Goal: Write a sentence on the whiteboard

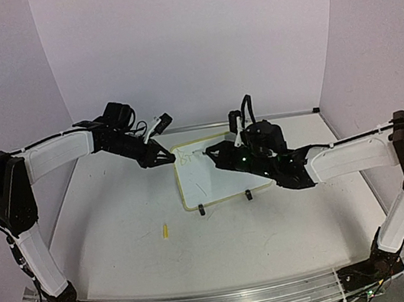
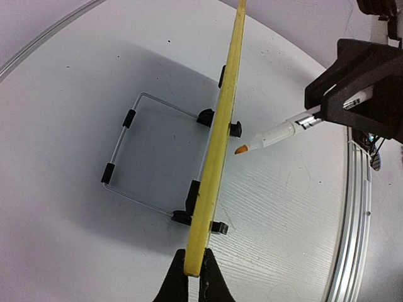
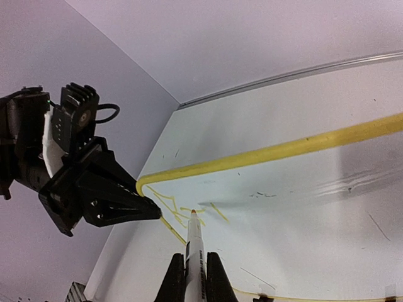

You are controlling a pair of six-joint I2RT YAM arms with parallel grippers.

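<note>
Whiteboard-writing set-up seen from above and from both wrists. The whiteboard (image 1: 210,173), a small white rectangle with rounded corners and a thin yellow rim, stands near the middle of the table (image 1: 115,235), between the two arms, with its white face turned toward the right arm. Two small black clip feet (image 1: 201,211) sit on its near long edge. In the left wrist view the board appears edge-on as a narrow yellow strip, tilted rather than flat, with a thin wire stand (image 2: 135,151) carrying black sleeves lying behind it on the table. The left tool (image 2: 194,272) is closed on the rim, its two dark fingers pinching the yellow edge at the board's far left corner. The right tool (image 3: 196,261) is closed on a white marker (image 3: 194,242), the barrel held between the fingers and pointing at the board. The orange tip lies at the upper left part of the face, just beside that pinched corner; whether it touches the surface cannot be told. The sentence (image 3: 182,211) shows so far only as a few thin yellow strokes in that corner, too faint and angular to read as letters. The rest of the face is white apart from a few small dark specks and scratches. A small yellow object (image 1: 165,231) lies on the table well in front of the board, toward the left arm
</note>
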